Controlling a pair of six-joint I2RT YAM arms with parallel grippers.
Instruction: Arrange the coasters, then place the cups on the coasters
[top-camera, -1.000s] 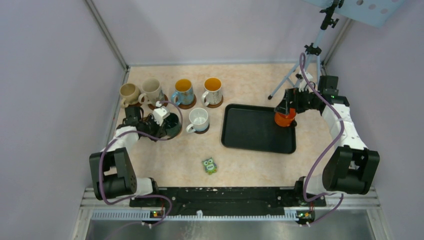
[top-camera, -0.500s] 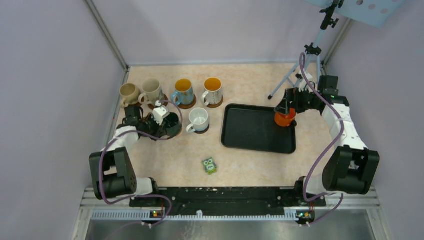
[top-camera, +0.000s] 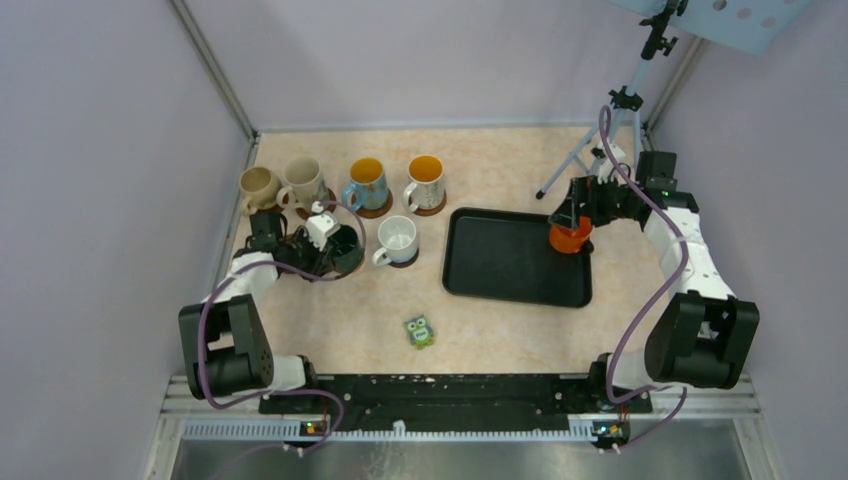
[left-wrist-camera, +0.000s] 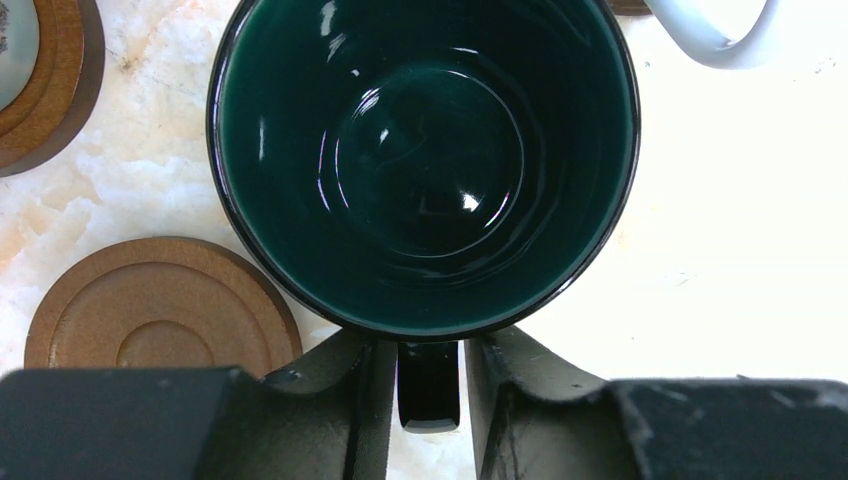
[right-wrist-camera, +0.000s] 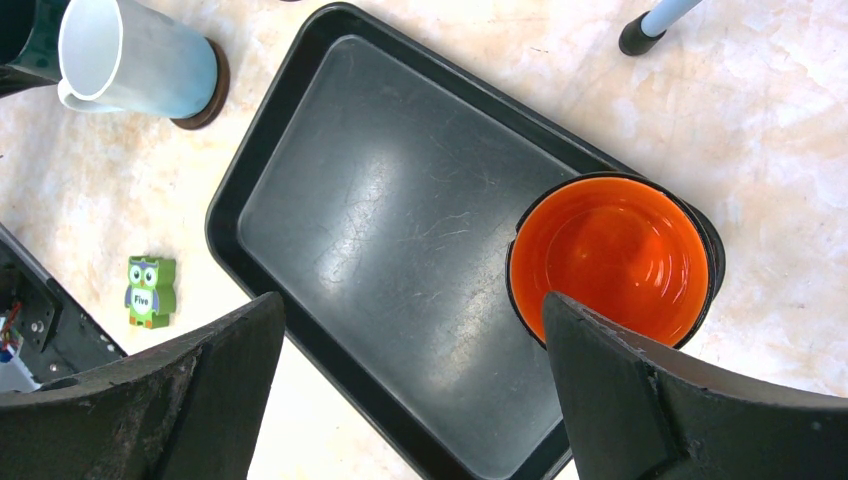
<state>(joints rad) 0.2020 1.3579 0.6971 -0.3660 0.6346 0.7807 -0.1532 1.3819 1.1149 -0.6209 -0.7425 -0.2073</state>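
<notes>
Closely, the left end effector (left-wrist-camera: 428, 385) flanks the dark green mug (left-wrist-camera: 425, 160) at its handle, pinching or not I cannot tell; the right end effector (right-wrist-camera: 410, 380) hangs spread by the orange mug (right-wrist-camera: 610, 260).

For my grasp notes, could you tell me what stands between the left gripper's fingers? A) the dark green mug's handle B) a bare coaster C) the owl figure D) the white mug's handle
A: the left wrist view shows the handle of the dark green mug between the fingers of the left gripper.
</notes>
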